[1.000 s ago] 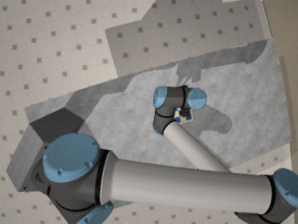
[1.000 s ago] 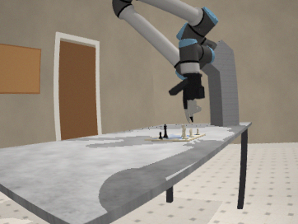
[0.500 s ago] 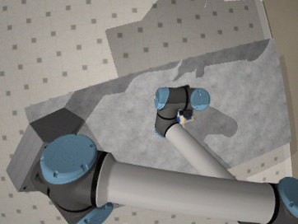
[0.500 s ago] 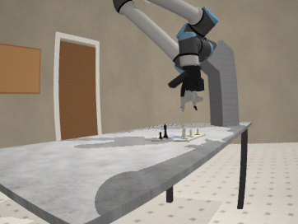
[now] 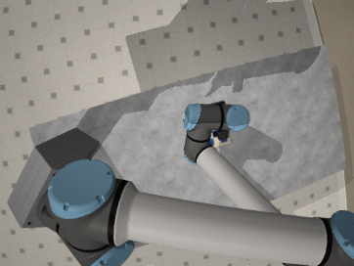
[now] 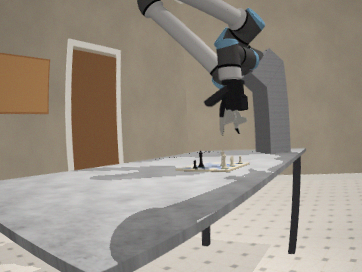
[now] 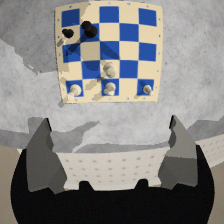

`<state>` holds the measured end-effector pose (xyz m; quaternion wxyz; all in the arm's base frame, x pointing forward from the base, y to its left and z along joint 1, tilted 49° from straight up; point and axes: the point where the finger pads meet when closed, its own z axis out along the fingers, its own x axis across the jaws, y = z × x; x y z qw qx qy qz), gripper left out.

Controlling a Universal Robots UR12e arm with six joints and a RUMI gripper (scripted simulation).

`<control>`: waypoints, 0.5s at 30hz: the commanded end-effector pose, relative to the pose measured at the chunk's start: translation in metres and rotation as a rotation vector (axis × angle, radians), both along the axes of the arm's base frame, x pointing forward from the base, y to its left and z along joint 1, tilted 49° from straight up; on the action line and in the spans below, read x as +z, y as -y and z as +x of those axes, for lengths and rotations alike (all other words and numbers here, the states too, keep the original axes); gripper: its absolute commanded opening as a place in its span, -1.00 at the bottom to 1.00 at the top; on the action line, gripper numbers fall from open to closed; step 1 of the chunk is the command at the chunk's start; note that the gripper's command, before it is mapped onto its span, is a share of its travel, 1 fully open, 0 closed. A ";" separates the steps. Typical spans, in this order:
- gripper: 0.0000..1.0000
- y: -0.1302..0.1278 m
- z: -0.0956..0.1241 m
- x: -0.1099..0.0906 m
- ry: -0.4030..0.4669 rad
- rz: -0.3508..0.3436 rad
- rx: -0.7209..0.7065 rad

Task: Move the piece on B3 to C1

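Observation:
The small blue-and-cream chessboard (image 7: pixel 150 50) (image 6: pixel 210 166) lies on the grey table; in the top view only a corner of the board (image 5: pixel 221 141) shows under the arm's wrist. In the wrist view, three white pieces stand in the nearest row: one on the left (image 7: pixel 75 90), one in the middle (image 7: pixel 110 88) and one on the right (image 7: pixel 146 89). Another white piece (image 7: pixel 108 70) stands one row behind the middle one. Two black pieces (image 7: pixel 89 27) (image 7: pixel 67 34) stand at the far left corner. My gripper (image 7: pixel 110 118) (image 6: pixel 230 125) is open and empty, well above the board's near edge.
The grey table (image 6: pixel 100 200) (image 5: pixel 303 122) carries the board near its far end. The arm's grey pedestal (image 6: pixel 272 100) stands behind the board. The table edge and tiled floor (image 7: pixel 110 167) show below the fingers in the wrist view.

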<state>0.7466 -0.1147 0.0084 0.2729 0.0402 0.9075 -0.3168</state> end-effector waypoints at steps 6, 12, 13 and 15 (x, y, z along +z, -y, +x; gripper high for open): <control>1.00 -0.001 -0.001 0.001 0.001 0.000 0.001; 1.00 -0.010 -0.008 0.011 0.001 0.000 0.001; 1.00 -0.012 -0.009 0.014 0.001 0.000 0.001; 1.00 -0.018 -0.014 0.019 0.001 0.000 0.001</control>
